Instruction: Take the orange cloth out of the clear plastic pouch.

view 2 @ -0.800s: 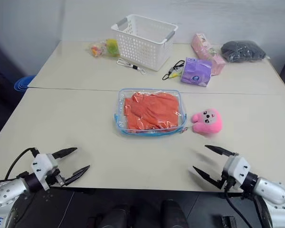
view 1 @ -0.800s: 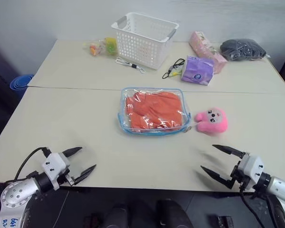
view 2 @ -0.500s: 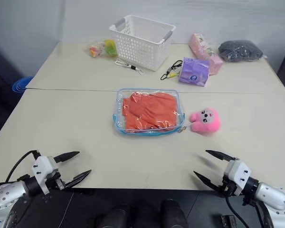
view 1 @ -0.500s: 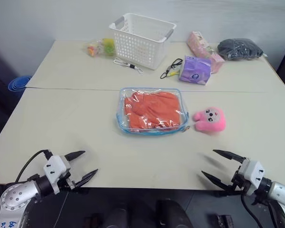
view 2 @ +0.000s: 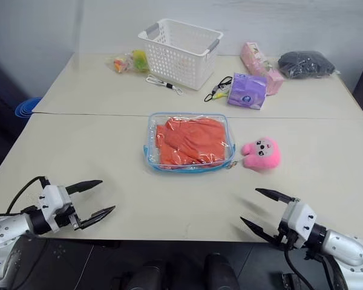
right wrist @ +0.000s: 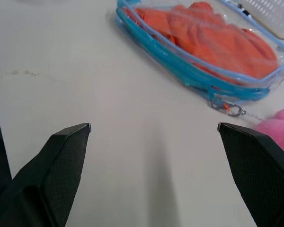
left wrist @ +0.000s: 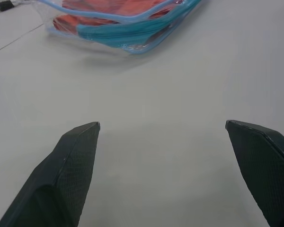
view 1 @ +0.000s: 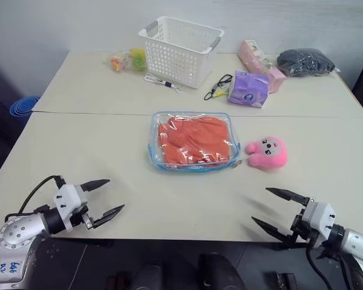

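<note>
Left eye view: clear plastic pouch (view 1: 195, 141) flat, long axis sideways; both claws spread, empty.

- A wide, pale beige table top (view 1: 97, 151) spans the scene, with a thin straight seam (view 1: 97, 113) crossing it from side to side where two matte slabs meet.
- Behind its far edge stands a plain light grey wall (view 1: 78, 24).
- Dark floor (view 1: 0, 130) lies beyond the table's left edge.
- On that floor sits a round blue plastic container (view 1: 23, 107).
- Soft, even light casts faint shadows.
</note>
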{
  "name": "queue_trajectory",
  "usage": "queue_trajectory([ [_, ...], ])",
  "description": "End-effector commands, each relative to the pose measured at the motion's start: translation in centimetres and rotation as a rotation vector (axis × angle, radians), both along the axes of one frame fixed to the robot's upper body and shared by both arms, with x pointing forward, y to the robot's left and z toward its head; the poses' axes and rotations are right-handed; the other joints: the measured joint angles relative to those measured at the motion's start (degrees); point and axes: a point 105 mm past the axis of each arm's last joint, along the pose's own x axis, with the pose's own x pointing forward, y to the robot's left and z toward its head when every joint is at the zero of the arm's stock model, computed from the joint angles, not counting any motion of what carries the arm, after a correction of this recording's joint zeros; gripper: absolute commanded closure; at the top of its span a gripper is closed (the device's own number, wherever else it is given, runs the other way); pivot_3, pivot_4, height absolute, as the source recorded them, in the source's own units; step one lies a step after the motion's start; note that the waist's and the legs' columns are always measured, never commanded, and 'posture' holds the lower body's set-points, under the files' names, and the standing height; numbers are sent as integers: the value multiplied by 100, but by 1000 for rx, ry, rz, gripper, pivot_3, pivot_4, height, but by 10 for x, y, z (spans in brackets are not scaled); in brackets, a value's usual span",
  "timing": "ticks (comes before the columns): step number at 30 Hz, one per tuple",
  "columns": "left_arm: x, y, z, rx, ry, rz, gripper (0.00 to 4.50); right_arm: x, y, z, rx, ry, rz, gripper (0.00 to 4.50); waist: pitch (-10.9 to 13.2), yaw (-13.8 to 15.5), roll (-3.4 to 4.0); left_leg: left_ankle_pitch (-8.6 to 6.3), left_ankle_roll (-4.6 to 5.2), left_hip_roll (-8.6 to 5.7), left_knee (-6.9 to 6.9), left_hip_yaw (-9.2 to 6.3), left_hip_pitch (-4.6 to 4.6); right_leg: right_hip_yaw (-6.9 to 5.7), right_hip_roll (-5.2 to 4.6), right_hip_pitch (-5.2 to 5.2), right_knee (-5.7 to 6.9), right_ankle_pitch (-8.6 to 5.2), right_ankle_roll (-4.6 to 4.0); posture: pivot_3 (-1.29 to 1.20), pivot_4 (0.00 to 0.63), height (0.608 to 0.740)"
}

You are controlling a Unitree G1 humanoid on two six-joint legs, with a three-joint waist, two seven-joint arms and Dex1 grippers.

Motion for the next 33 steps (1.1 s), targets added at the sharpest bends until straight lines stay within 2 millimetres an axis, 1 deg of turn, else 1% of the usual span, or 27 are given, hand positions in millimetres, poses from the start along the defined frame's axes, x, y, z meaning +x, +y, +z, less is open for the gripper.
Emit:
queue_trajectory([
  [1,10,-16,12,13,-40,-73,26,2,7,39,155,-130,-56,0,0,15,0,0,0,0,1,0,0,0,0,1,1,0,0,0,150,740],
  [3,27,-28,17,54,-63,-94,26,5,2,59,246,-222,-154,0,0,48,0,1,-2,0,11,-7,-3,-5,0,1,8,1,1,0,150,740],
  [4,33,-37,19,81,-76,-122,26,6,1,64,256,-248,-184,0,0,72,0,2,-5,0,19,-7,-5,-7,0,1,13,1,2,0,150,740],
  [6,48,-60,19,122,-104,-176,26,3,-2,65,230,-278,-222,0,0,111,0,16,-29,-4,25,-5,-6,-4,0,2,17,3,5,0,150,740],
  [7,54,-67,19,135,-114,-192,26,2,-3,65,220,-283,-234,0,-2,125,-3,17,-30,-7,25,-4,-5,-3,0,2,17,4,8,0,150,740],
  [8,61,-78,18,135,-108,-208,26,-1,-5,59,197,-275,-241,0,-3,128,-3,17,-30,-9,26,1,-5,2,0,-1,24,6,10,0,150,740],
  [10,80,-101,18,156,-138,-234,26,-9,-5,41,130,-235,-214,0,-5,161,0,16,-29,-12,27,3,-4,4,2,-6,40,6,12,0,150,740],
  [11,84,-112,14,177,-131,-269,26,-13,-6,34,109,-219,-203,0,-5,170,-1,17,-29,-17,29,1,-8,0,4,-10,44,6,12,0,150,740],
  [14,98,-126,1,272,-119,-313,26,-15,-8,26,112,-207,-209,0,-5,108,-4,18,-21,-23,34,13,-12,10,7,-14,62,9,17,0,150,740],
  [15,104,-131,1,274,-135,-320,26,-17,-10,23,117,-205,-217,0,-4,83,-6,17,-19,-22,34,23,-7,19,8,-14,65,9,18,0,150,740],
  [16,108,-135,1,270,-147,-327,404,-18,-11,22,119,-204,-223,0,-3,75,-7,18,-19,-22,35,22,-6,18,8,-14,71,9,18,0,150,740],
  [18,114,-141,5,248,-173,-316,885,-21,-13,17,120,-198,-228,0,-3,59,-8,21,-19,-22,39,22,-3,18,7,-14,66,8,18,0,150,740],
  [20,115,-146,6,241,-187,-331,1486,-26,-13,11,121,-186,-232,0,-3,56,-7,23,-19,-21,39,20,0,18,7,-14,66,8,18,0,150,740],
  [22,112,-149,3,242,-190,-354,2110,-33,-13,2,118,-164,-234,0,-3,60,-7,26,-23,-20,39,16,-1,17,7,-17,71,8,18,0,150,740],
  [23,111,-149,3,244,-193,-358,2328,-35,-13,0,116,-158,-234,0,-3,64,-7,26,-24,-19,38,14,-2,16,7,-17,71,8,18,0,150,740],
  [24,109,-149,1,243,-189,-369,2704,-37,-13,-3,114,-151,-235,0,-3,67,-8,27,-25,-19,39,14,-2,17,7,-17,71,8,18,0,150,740],
  [25,109,-149,0,243,-193,-375,2962,-39,-13,-5,110,-147,-235,0,-3,72,-7,27,-25,-19,39,15,-2,18,5,-16,70,8,18,0,150,740],
  [26,107,-150,-1,235,-189,-391,3346,-41,-16,-6,105,-144,-244,0,-3,76,-7,27,-25,-20,40,16,-2,19,4,-16,69,8,18,0,150,740],
  [27,106,-151,-2,229,-187,-401,3632,-42,-17,-7,101,-144,-252,0,-3,79,-7,27,-25,-20,41,16,-2,19,3,-16,70,8,18,0,150,740],
  [30,89,-166,-11,265,-194,-534,4489,-54,-27,-11,93,-129,-295,0,-5,89,-5,27,-26,-20,40,15,0,18,4,-15,69,8,18,0,150,740],
  [33,81,-179,-9,236,-204,-572,4489,-66,-29,-17,84,-99,-307,0,-6,151,-3,27,-26,-20,37,15,-2,18,3,-15,63,8,18,0,150,740],
])
